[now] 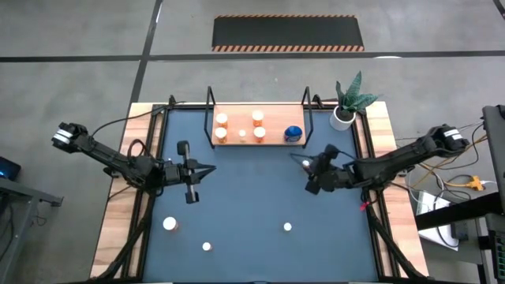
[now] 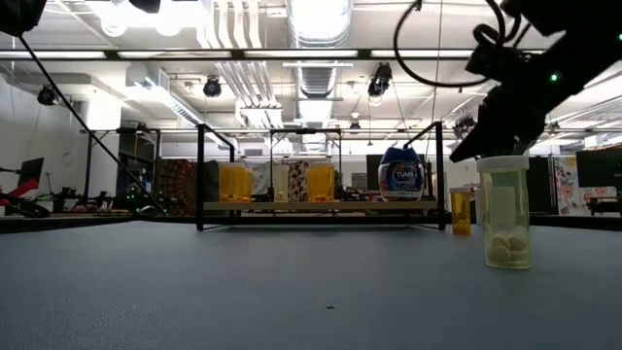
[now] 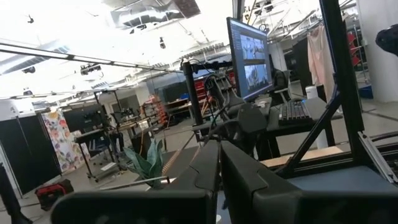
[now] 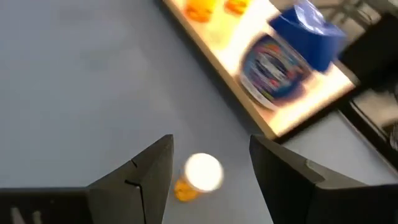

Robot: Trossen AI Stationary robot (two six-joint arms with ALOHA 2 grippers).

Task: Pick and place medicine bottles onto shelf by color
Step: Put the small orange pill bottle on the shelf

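Observation:
The shelf (image 1: 260, 143) stands at the mat's far middle. On its board stand several orange, white-capped bottles (image 1: 241, 133) and the blue bottle (image 1: 293, 132), also seen in the right wrist view (image 4: 280, 56). My right gripper (image 4: 211, 155) is open above a small orange bottle (image 4: 200, 174), which stands upright on the mat just near of the shelf; one finger is on each side and neither touches it. This bottle also shows in the high view (image 1: 304, 164) and the low view (image 2: 461, 210). My left gripper (image 1: 207, 170) is shut and empty over the mat's left middle.
Three more bottles stand upright on the near part of the mat (image 1: 170, 225), (image 1: 207, 247), (image 1: 287, 227); the last one shows large in the low view (image 2: 507, 214). A white plant pot (image 1: 342, 117) stands at the far right, beside the shelf's black wire end (image 1: 309, 110).

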